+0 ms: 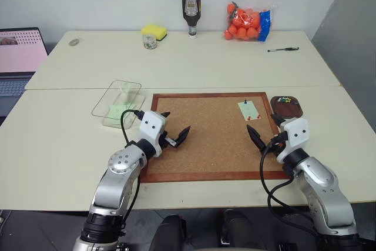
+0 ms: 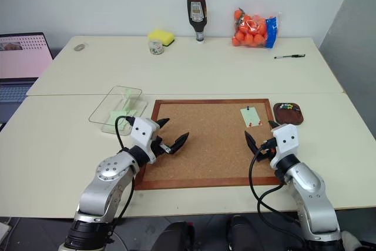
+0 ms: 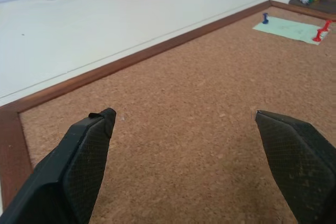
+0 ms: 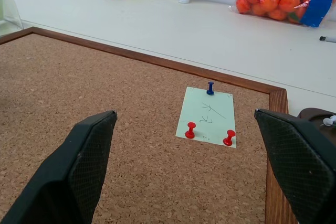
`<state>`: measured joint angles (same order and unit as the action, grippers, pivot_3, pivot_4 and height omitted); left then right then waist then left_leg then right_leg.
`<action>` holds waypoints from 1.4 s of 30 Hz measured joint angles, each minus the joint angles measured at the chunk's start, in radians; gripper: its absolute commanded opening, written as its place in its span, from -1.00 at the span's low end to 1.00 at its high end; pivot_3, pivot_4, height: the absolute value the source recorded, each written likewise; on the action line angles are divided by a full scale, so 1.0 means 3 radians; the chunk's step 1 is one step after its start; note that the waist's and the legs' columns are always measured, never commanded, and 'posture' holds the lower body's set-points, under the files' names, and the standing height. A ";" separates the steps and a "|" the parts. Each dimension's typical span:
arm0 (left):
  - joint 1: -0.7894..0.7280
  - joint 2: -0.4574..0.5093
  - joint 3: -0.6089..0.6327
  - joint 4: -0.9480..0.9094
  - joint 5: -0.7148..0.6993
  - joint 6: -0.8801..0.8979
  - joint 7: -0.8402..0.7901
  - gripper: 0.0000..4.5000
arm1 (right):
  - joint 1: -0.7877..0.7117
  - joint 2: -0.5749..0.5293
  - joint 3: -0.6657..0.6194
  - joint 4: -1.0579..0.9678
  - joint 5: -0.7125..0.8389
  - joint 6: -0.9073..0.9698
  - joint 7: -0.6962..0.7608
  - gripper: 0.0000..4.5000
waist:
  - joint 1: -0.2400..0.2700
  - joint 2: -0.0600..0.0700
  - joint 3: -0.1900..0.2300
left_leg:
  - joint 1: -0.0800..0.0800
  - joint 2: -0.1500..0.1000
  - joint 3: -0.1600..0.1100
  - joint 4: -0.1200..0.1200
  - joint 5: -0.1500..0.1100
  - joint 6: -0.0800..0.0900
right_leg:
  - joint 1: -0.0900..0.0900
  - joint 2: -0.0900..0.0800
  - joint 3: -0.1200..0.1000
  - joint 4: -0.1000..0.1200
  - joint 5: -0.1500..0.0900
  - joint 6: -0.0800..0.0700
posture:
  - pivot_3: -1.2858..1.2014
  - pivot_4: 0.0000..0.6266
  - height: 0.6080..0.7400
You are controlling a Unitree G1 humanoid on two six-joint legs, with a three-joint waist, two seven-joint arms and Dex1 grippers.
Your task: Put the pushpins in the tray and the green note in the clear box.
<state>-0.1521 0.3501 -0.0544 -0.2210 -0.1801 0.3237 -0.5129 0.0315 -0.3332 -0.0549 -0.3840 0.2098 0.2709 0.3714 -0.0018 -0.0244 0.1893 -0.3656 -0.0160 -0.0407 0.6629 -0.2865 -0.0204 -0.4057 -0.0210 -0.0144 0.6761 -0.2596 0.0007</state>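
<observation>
While both jaws gape wide, right wrist view resolves green note (image 4: 206, 117) pins.

The laptop (image 1: 20, 63) is cut off at the picture's edge, and handwriting on the green note (image 4: 207, 116) is too small to read.

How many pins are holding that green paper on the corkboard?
3. A blue pin at the note's far edge and two red pins, one at each near corner. More pins lie in the tray beside the board; some there may be hidden.
</observation>
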 measured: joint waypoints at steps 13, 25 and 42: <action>-0.0058 0.0060 -0.0119 -0.0006 -0.0062 -0.0010 -0.0300 0.30 | 0.0098 -0.0260 0.0128 -0.0164 0.0033 0.0050 0.0312 1.00 | -0.0001 0.0000 0.0000 | 0.0000 0.0000 0.0000 0.0000 0.0000 0.0000 | 0.0000 0.0000 0.0000 -0.0001 0.0000 0.0000 | 0.03 -0.52 1.00; -0.0131 0.0112 -0.0265 0.0080 -0.0029 0.0059 -0.0417 -0.79 | -0.0597 -0.0259 0.0125 -0.0051 0.0159 0.0602 0.0261 1.00 | -0.0001 0.0000 0.0000 | -0.0001 0.0000 0.0000 0.0000 0.0000 0.0000 | 0.0000 0.0001 -0.0001 -0.0001 0.0000 0.0000 | 0.03 -0.52 1.00; -0.0120 0.0213 -0.0452 0.0203 0.0030 0.0144 -0.0592 -1.00 | -0.1688 -0.0012 0.0203 0.1201 0.0028 0.1125 -0.0033 1.00 | -0.0008 0.0000 0.0000 | -0.0001 0.0003 0.0005 0.0000 0.0000 0.0001 | -0.0002 0.0002 0.0003 -0.0002 0.0002 -0.0003 | 0.03 -0.52 1.00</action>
<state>-0.1879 0.4140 -0.1898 -0.1600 -0.1711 0.3669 -0.6906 -0.4750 -0.3369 0.0060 -0.0236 0.2182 0.6083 0.3614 -0.0042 -0.0243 0.1893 -0.3660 -0.0152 -0.0391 0.6627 -0.2866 -0.0202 -0.4062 -0.0206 -0.0134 0.6754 -0.2591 -0.0001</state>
